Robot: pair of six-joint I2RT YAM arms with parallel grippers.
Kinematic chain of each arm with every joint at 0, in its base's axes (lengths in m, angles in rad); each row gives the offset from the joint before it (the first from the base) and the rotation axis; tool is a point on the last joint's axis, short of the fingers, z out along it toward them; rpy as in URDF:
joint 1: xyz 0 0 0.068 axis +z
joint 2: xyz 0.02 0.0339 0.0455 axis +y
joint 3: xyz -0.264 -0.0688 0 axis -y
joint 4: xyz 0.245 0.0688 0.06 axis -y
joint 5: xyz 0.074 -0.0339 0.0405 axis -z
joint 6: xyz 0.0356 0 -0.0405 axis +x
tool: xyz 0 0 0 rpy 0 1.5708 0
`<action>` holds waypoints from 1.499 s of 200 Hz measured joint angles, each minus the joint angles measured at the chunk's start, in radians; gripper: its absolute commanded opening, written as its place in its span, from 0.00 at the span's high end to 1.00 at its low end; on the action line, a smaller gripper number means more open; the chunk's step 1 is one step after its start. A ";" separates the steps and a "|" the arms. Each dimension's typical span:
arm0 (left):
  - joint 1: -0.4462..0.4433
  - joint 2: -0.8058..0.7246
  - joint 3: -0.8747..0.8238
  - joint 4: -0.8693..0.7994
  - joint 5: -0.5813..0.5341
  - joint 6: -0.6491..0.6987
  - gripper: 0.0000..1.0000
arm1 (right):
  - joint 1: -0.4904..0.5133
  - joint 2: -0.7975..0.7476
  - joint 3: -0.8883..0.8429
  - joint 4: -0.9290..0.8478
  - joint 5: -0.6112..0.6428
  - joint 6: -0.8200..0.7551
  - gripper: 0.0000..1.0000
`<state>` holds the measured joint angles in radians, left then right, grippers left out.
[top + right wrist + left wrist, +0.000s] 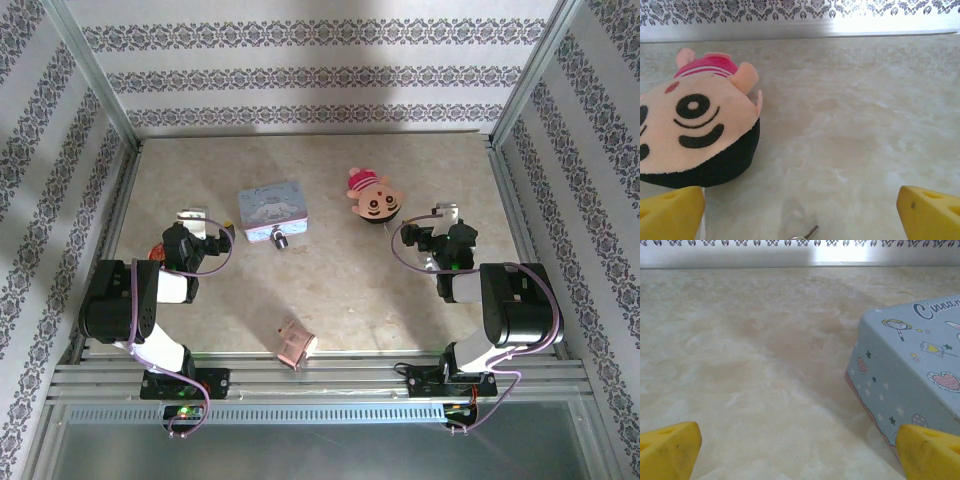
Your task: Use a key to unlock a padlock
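— Far half of the marble-look table [330,290]?

— Pale-blue cartoon tin [273,208] left of centre, tiny dark padlock [280,241] just off its near edge. Plush doll [376,200] with a pink outfit to the right, well apart from both.

— Near edge?

— Pinkish-copper boxy object [296,343], tilted, roughly midway between the two arm bases.

— Grippers?

— Left gripper [195,220] near the tin's left side, not touching; right gripper [443,215] just right of the plush face.
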<state>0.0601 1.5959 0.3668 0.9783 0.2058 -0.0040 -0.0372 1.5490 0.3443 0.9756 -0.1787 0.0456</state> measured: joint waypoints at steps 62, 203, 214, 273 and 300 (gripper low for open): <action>0.000 0.000 0.000 0.000 0.000 0.000 0.01 | 0.000 0.000 0.000 0.000 0.000 0.000 0.02; 0.000 0.000 0.000 0.000 0.000 0.000 0.01 | 0.000 0.000 0.000 0.000 -0.001 0.000 0.02; 0.000 0.000 0.000 0.000 0.000 0.000 0.01 | 0.000 0.000 0.000 0.000 -0.003 0.000 0.02; 0.000 0.000 0.000 0.000 -0.020 0.000 0.01 | 0.000 0.000 0.000 0.000 -0.003 0.000 0.02; 0.000 0.000 0.000 0.000 -0.027 0.000 0.01 | 0.000 0.000 0.000 0.000 -0.003 0.000 0.02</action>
<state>0.0601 1.5959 0.3668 0.9783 0.1791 -0.0044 -0.0372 1.5490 0.3443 0.9756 -0.1814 0.0456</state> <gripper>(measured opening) 0.993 0.982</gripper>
